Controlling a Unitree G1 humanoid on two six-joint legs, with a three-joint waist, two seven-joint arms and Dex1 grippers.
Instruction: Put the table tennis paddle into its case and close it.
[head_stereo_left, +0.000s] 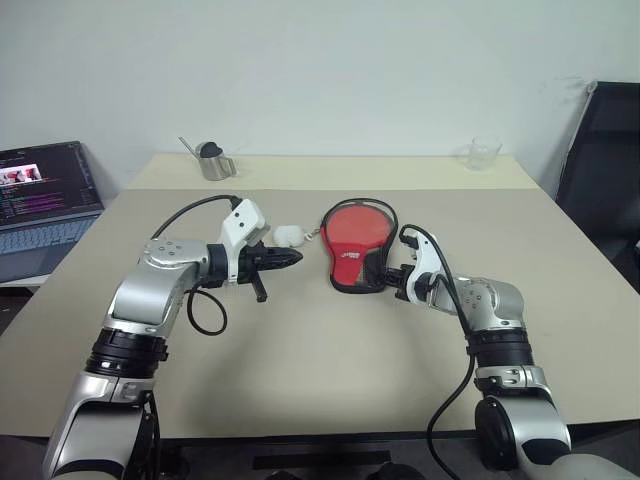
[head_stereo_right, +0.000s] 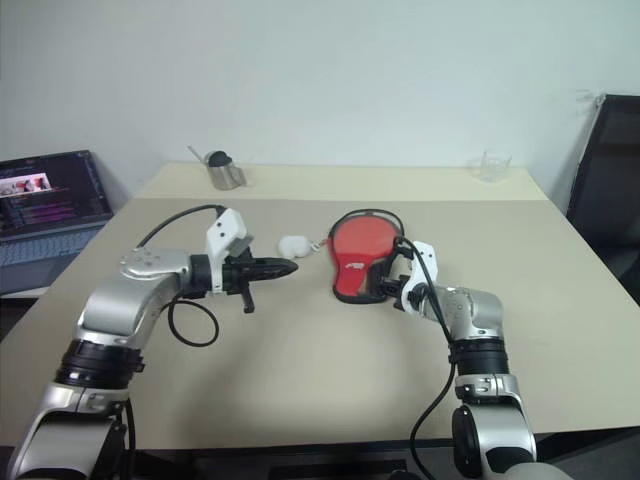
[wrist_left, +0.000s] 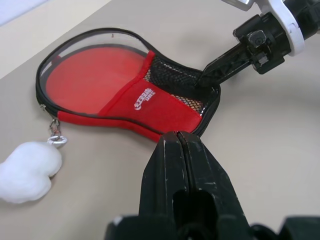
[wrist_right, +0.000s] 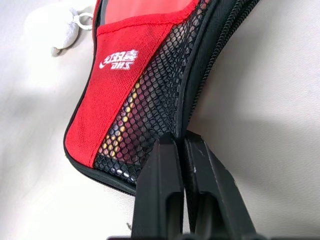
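The case (head_stereo_left: 350, 262) lies flat at mid-table, red front with a white logo and black mesh, black rim. The table tennis paddle sits inside it: its red face (wrist_left: 95, 70) shows in the round part, and its light handle glints through the mesh (wrist_right: 125, 125). My right gripper (head_stereo_left: 385, 272) is shut on the black rim at the case's narrow end (wrist_right: 181, 137). My left gripper (head_stereo_left: 292, 258) hovers just left of the case, shut and holding nothing, pointing at it (wrist_left: 179, 137). A white fluffy charm (head_stereo_left: 288, 235) hangs from the zip ring at the round end.
A metal cup (head_stereo_left: 213, 162) stands at the back left and a clear glass (head_stereo_left: 483, 153) at the back right. An open laptop (head_stereo_left: 40, 200) sits on a side table to the left. A black chair (head_stereo_left: 605, 170) stands at the right edge.
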